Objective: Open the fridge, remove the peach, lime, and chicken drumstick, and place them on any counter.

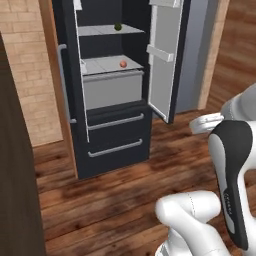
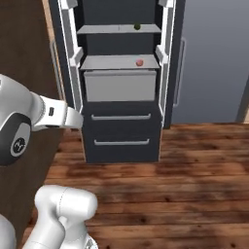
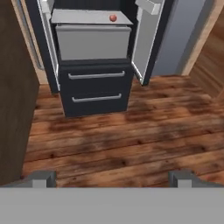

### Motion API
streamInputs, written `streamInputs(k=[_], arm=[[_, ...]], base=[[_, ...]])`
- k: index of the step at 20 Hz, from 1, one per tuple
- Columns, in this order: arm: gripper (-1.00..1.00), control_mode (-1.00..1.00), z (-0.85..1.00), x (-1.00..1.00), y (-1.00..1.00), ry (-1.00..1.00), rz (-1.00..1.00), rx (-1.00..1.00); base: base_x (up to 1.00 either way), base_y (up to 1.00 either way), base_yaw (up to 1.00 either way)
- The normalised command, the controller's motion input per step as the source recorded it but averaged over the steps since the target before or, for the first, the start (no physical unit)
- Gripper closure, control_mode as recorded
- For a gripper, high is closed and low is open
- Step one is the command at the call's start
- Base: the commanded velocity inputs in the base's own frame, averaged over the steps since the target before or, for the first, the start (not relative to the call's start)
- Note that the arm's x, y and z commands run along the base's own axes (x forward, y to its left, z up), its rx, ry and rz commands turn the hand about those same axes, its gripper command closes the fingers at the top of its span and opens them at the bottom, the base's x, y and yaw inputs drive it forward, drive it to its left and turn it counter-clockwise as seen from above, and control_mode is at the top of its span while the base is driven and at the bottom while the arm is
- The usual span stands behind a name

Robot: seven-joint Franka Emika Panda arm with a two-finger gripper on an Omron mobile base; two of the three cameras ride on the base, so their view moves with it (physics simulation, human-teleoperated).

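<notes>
One dark fridge (image 1: 112, 145) stands open ahead, with both upper doors swung wide and two closed drawers (image 2: 121, 131) below, each with one grey horizontal handle. Inside are two pale grey shelves. One lime (image 1: 118, 27), a small dark green ball, sits on the upper shelf (image 1: 100, 31) toward its right side. One peach (image 1: 123, 64), small, round and orange-red, sits on the lower shelf (image 1: 102, 65), also toward the right and near the front edge. Below that shelf is one closed grey bin (image 1: 112, 89) whose contents are hidden. The drumstick cannot be made out on either shelf. A small pale item at the left edge of the lower shelf is a bin on the open left door. The top of the fridge is cut off in all three views, and in the hand view the upper shelf is out of the picture, leaving the peach (image 3: 113, 18) near the top edge. The claw (image 3: 113, 177) is well back from the fridge over the wooden floor (image 3: 122, 140), its two dark fingertips (image 3: 43, 177) spread wide apart with nothing between them. One white arm (image 1: 230, 165) rises in the foreground. A dark brown cabinet (image 1: 17, 190) stands at the left, cut off by the frame, and a grey wall panel (image 2: 214, 58) lies to the right of the fridge.
</notes>
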Motion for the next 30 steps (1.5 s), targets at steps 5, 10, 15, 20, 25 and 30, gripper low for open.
streamInputs(k=[5,10,15,20,25,30], arm=[[-1.00,1.00,0.00,0.00,0.00,0.00,0.00,0.00],[-1.00,1.00,0.00,0.00,0.00,0.00,0.00,0.00],[-1.00,1.00,0.00,0.00,0.00,0.00,0.00,0.00],[-1.00,1.00,0.00,0.00,0.00,0.00,0.00,0.00],[-1.00,1.00,0.00,0.00,0.00,0.00,0.00,0.00],[-1.00,1.00,0.00,0.00,0.00,0.00,0.00,0.00]], base=[[1.00,-0.22,0.18],[1.00,-0.30,0.22],[1.00,-0.20,0.20],[0.99,-0.19,0.19],[0.59,-0.24,0.08],[0.62,-0.19,0.04]])
